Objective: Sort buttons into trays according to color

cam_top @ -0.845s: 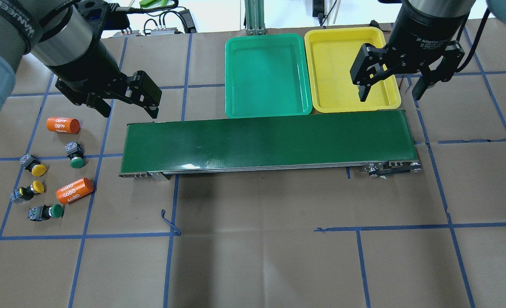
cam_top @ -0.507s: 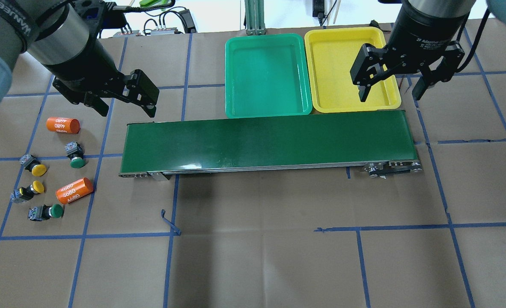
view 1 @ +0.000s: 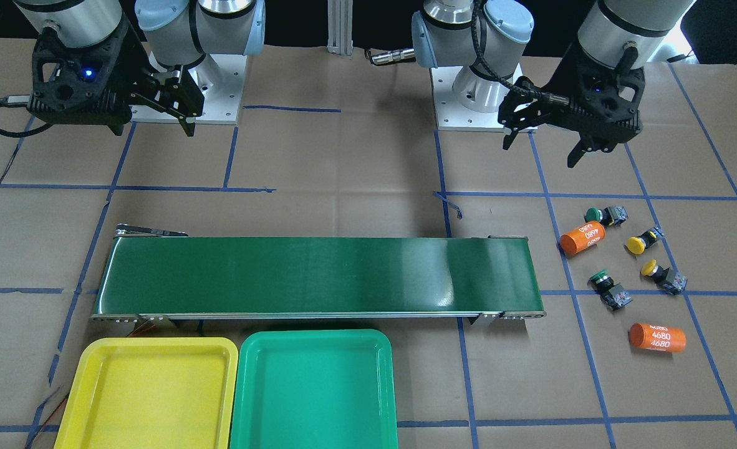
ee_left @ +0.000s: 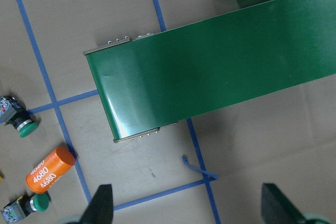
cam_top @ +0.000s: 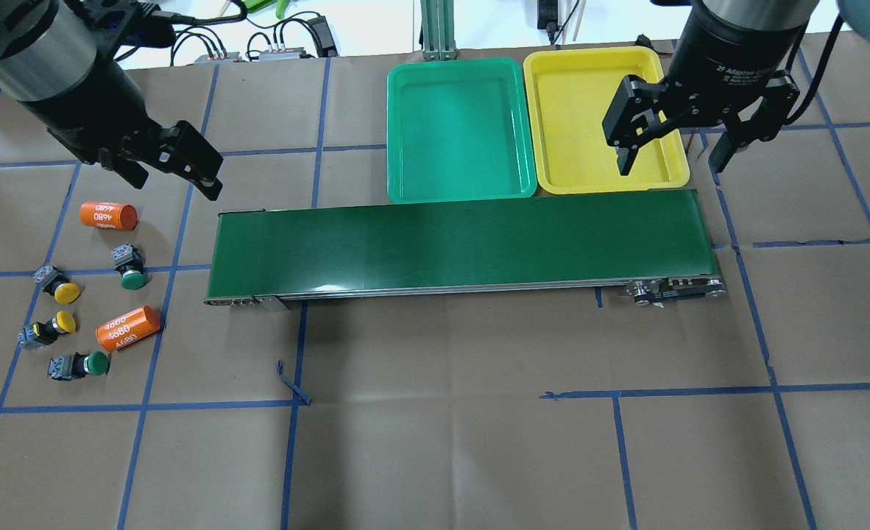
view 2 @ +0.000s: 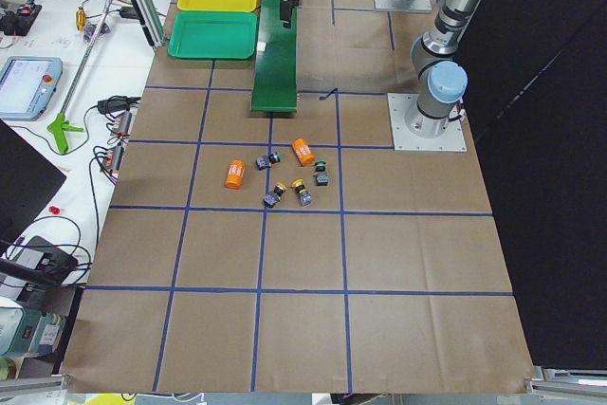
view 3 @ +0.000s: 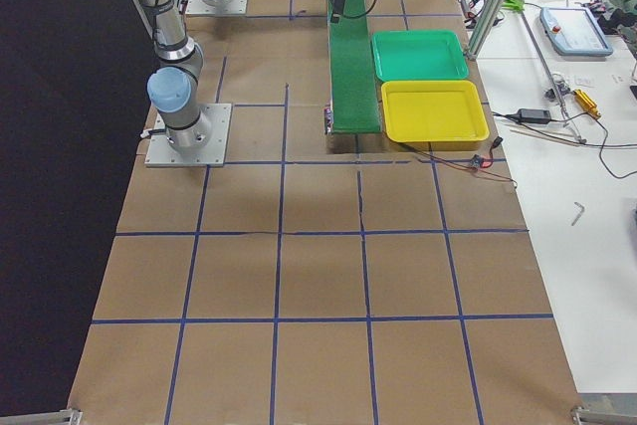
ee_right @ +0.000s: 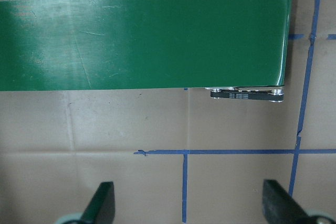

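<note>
Four buttons lie on the paper left of the belt: a green one [cam_top: 132, 279], a yellow one [cam_top: 66, 292], a second yellow one [cam_top: 65, 321] and a second green one [cam_top: 97, 361]. The green tray [cam_top: 458, 129] and yellow tray [cam_top: 589, 110] sit side by side behind the belt, both empty. My left gripper [cam_top: 175, 182] is open and empty, above the paper right of the buttons, in front of the belt's left end. My right gripper [cam_top: 670, 162] is open and empty, over the paper in front of the belt, near its right end. The left wrist view shows both green buttons [ee_left: 23, 127].
A long dark-green conveyor belt [cam_top: 464, 246] runs across the table in front of the trays. Two orange cylinders printed "4680" lie among the buttons, one at the back [cam_top: 108, 216] and one further forward [cam_top: 128, 327]. Blue tape lines grid the brown paper.
My left gripper has moved left, away from the belt's left end and toward the buttons' side. The right arm, buttons and trays have not moved.
</note>
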Robot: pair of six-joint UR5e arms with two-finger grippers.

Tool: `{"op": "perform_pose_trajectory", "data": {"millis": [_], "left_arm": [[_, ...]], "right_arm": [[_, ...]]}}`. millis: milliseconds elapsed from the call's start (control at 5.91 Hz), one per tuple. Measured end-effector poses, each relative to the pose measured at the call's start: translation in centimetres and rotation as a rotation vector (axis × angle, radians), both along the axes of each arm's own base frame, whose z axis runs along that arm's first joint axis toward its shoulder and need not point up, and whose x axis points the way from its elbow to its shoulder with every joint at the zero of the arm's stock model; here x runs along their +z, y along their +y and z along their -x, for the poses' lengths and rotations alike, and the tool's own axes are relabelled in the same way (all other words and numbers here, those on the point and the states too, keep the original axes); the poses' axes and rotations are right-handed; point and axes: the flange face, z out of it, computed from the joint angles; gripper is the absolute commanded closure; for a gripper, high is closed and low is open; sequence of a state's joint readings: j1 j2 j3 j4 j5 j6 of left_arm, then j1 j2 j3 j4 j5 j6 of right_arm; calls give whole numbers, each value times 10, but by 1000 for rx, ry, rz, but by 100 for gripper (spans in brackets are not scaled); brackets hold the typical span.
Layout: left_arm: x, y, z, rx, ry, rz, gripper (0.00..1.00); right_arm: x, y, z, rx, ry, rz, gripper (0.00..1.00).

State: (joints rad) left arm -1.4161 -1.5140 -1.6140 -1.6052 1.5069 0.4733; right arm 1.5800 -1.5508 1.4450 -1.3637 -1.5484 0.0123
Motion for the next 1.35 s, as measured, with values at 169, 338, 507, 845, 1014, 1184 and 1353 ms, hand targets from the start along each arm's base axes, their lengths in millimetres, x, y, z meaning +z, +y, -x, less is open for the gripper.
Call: {"op": "perform_pose_trajectory", "data": {"millis": [169, 338, 507, 845, 1014, 1184, 1353], "left_arm": [[-22, 1, -34, -86, -14, -40, 2], [-51, 4, -72, -141, -34, -93, 2], [-84, 4, -111, -191, -30, -121, 3], [-155, -1, -171, -325, -23, -95, 3], [-197, 1, -198, -402, -13, -80, 3], [-234, 11, -215, -469, -4, -66, 4], [-262, 20, -220, -520, 3, -60, 4]], "right_arm": [[0, 0, 0, 0, -2, 0, 0], [0, 0, 0, 0, -4, -1, 0], [-1, 0, 0, -1, -5, -2, 0], [-1, 0, -1, 4, -8, 0, 0], [1, 0, -2, 21, -11, 6, 0], [2, 0, -4, 45, -15, 13, 0], [2, 0, -4, 62, -17, 16, 0]]}}
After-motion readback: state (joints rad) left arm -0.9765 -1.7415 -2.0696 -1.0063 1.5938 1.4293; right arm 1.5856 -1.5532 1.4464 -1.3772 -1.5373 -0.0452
